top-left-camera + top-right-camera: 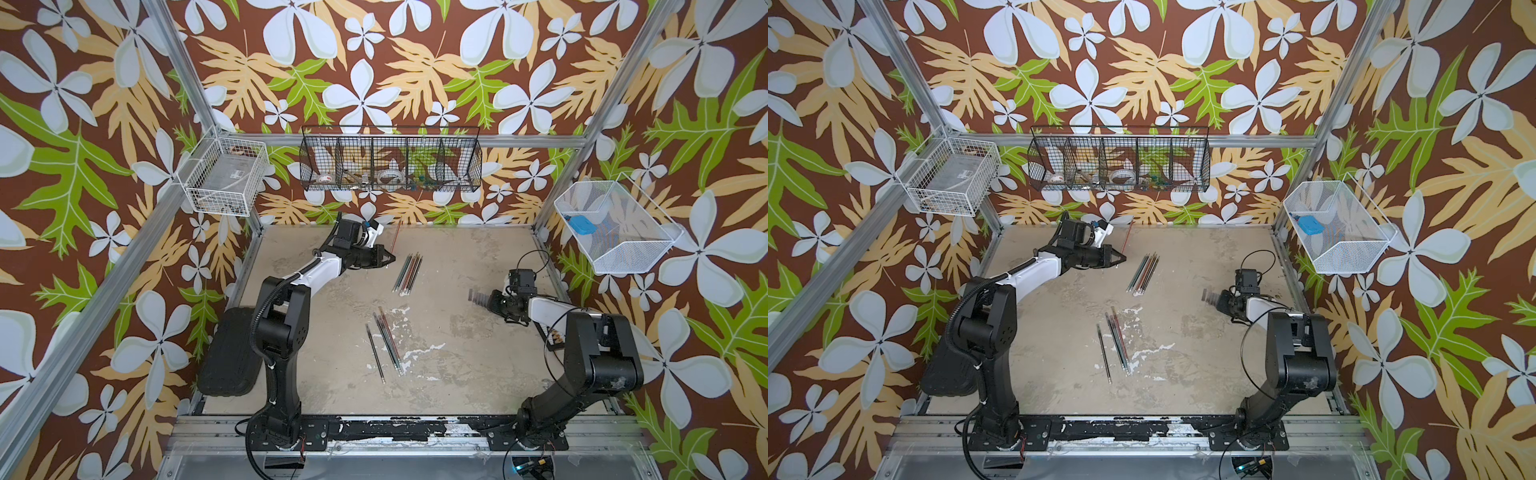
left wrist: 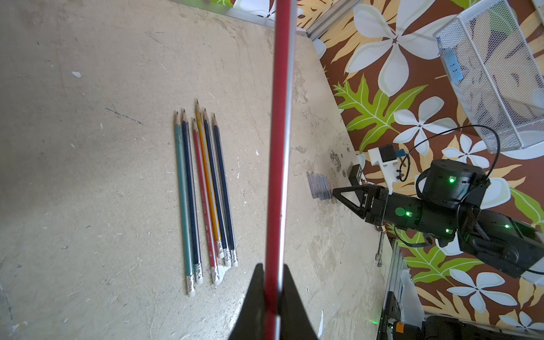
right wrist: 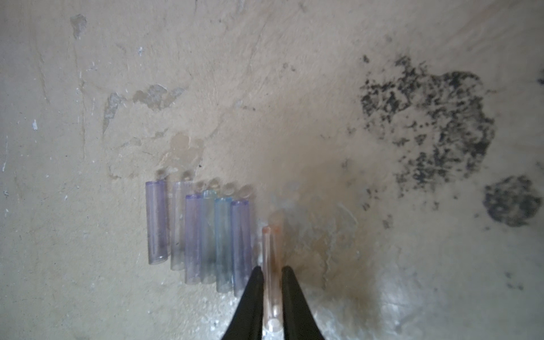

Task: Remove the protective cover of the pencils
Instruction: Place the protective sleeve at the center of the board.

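Left gripper [image 2: 272, 268]: closed tight on a red pencil [image 2: 281, 117], gripped near one end. The shaft runs out past the jaws, clear of the tabletop [image 2: 88, 147], and in both top views it sits at the rear left [image 1: 395, 237]. Six bare pencils [image 2: 206, 188] lie side by side at rear centre, sharpened points exposed and eraser ends roughly aligned. A second cluster of pencils [image 1: 384, 340] lies nearer the front centre; the condition of their tips is too small to assess. Right gripper [image 3: 272, 269]: jaws part open, on either side of a pink-tinted cap [image 3: 271, 253] but not gripping it. This cap is just beside a row of six translucent caps [image 3: 206, 235] lying parallel on the right of the tabletop.
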You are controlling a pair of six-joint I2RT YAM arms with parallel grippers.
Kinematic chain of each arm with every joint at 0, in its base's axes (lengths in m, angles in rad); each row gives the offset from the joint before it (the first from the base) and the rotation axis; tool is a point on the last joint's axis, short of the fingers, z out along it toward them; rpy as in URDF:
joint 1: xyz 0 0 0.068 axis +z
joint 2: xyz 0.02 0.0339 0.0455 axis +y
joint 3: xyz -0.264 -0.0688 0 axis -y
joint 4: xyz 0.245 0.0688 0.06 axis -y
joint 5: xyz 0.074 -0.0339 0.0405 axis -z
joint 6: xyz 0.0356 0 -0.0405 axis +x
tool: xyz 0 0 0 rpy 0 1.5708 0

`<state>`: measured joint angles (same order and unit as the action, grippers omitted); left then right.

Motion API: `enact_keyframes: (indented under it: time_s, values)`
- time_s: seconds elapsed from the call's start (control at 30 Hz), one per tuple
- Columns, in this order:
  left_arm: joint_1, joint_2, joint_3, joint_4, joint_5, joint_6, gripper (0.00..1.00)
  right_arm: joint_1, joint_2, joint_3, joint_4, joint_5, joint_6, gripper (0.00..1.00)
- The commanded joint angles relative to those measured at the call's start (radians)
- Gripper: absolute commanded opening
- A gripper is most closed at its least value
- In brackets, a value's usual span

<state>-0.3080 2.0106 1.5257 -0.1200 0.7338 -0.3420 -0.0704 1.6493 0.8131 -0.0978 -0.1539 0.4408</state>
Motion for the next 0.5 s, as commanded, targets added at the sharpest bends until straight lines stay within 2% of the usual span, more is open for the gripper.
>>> enact_keyframes:
  time_s: [0.0,0.47]
  values:
    - [0.002,-0.005,-0.001,0.018,0.011,-0.002,0.00,0.001,0.004,0.008,0.017,0.005,0.009,0.13]
    - [0.002,-0.004,0.000,0.019,0.016,-0.002,0.00,-0.001,0.035,0.031,0.017,0.006,0.016,0.12]
